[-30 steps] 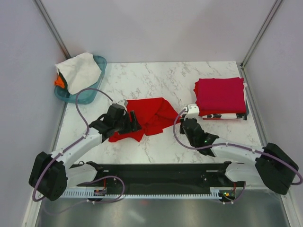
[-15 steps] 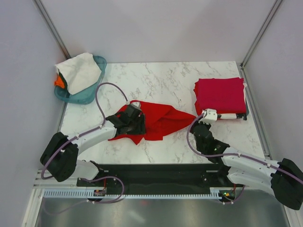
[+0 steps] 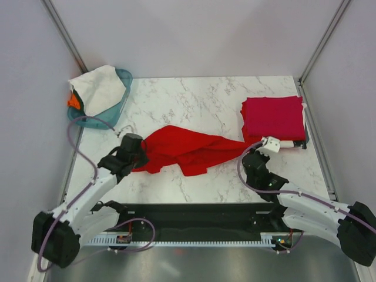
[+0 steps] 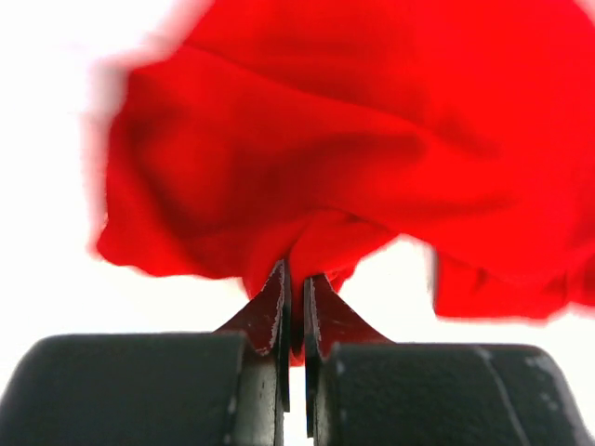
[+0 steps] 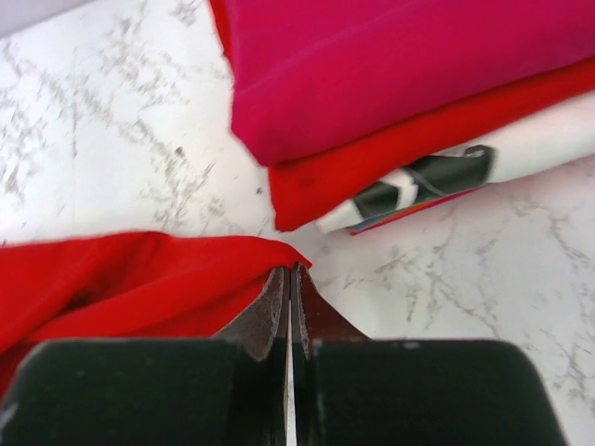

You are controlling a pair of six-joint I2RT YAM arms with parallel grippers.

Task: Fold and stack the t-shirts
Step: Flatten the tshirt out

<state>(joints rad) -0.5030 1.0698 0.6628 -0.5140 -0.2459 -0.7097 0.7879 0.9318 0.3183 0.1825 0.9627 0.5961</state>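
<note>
Loosely bunched and unfolded, the bright red t-shirt (image 3: pixel 188 151) lies across the middle of the marble table (image 3: pixel 194 106), drawn out between the two arms so that it runs from the left half towards the right edge. It is thin, soft cloth. I judge it light and limp: it will sag and crease wherever it is not supported, and it has no stiffness to hold a fold unless it is laid flat first. Hems, shoulder seams or corners look like the best places to pinch, since a grab in the middle only gathers a wad.

The left gripper (image 3: pixel 140 155) is clamped on a bunched fold at the shirt's left end; the left wrist view shows the cloth squeezed between the closed fingertips (image 4: pixel 279 297). The right gripper (image 3: pixel 248 154) is pinched tight on the pointed right tip of the shirt, seen thin and flat between its jaws in the right wrist view.

Both arms reach forward from the near edge, forearms low over the table and angled inward, wrists well apart with the shirt spanning them.

Near the far right corner sits the stack: a crimson-pink t-shirt (image 3: pixel 273 117) on top, a folded red t-shirt (image 5: pixel 400 158) under it, and a white t-shirt with dark marks (image 5: pixel 521 149) lower down. At the far left corner a teal plastic basket (image 3: pixel 114 120) holds a white cloth (image 3: pixel 98 88).
</note>
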